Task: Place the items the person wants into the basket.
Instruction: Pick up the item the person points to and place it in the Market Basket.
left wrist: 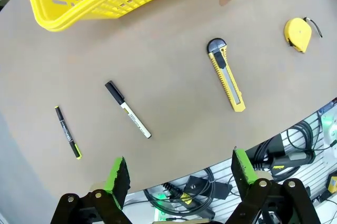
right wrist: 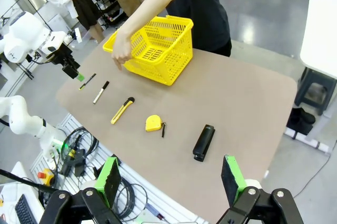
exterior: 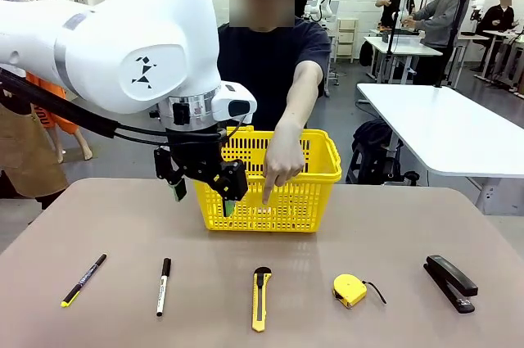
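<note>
Brown desk (exterior: 106, 217) carries the tools in a row. Selection appears in hand: the person's hand (exterior: 282, 164) points toward the utility knife (exterior: 260, 299), at 6 o'clock from the basket (exterior: 307, 192). Your left gripper (exterior: 203, 198) and right gripper (right wrist: 169, 179) stand wide, empty. Next, align the left gripper across the knife body.

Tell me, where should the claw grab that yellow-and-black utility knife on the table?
Probably the middle of the utility knife, coming straight down from above and pinching across its narrow width. It lies flat on the table, long and slim, with bare surface along both long sides; the white marker and tape measure lie apart.
</note>
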Robot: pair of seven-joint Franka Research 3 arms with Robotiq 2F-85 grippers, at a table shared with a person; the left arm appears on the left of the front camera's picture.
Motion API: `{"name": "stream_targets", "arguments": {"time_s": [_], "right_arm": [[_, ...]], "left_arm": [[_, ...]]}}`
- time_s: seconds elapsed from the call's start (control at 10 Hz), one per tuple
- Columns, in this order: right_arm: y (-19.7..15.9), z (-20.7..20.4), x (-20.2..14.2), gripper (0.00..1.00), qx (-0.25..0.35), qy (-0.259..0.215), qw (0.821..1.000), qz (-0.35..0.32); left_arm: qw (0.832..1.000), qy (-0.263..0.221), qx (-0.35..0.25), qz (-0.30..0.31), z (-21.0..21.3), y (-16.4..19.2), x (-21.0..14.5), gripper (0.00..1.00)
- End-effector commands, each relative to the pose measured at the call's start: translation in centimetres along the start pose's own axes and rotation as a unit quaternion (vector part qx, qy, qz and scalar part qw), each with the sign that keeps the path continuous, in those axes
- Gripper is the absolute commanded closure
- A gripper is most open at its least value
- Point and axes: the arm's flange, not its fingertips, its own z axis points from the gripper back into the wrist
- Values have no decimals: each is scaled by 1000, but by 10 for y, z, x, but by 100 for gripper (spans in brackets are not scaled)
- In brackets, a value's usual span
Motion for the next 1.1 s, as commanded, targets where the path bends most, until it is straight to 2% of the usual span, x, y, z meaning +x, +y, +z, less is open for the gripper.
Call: {"name": "stream_targets", "arguments": {"time_s": [0.0,0.5,0.8,1.0], "right_arm": [[-1,-5,1,0,3,-9,1000,2],[-1,-5,1,0,3,-9,1000,2],[-1,-5,1,0,3,-9,1000,2],[-1,-5,1,0,3,-9,1000,2]], "left_arm": [[1000,9,5,0,-1,-1,-1,0],[1000,8,1,-2,-2,-1,-1,0],[999,-32,9,-13,-27,-49,-7,0],[1000,-27,10,-9,-51,-62,-5,0]]}}
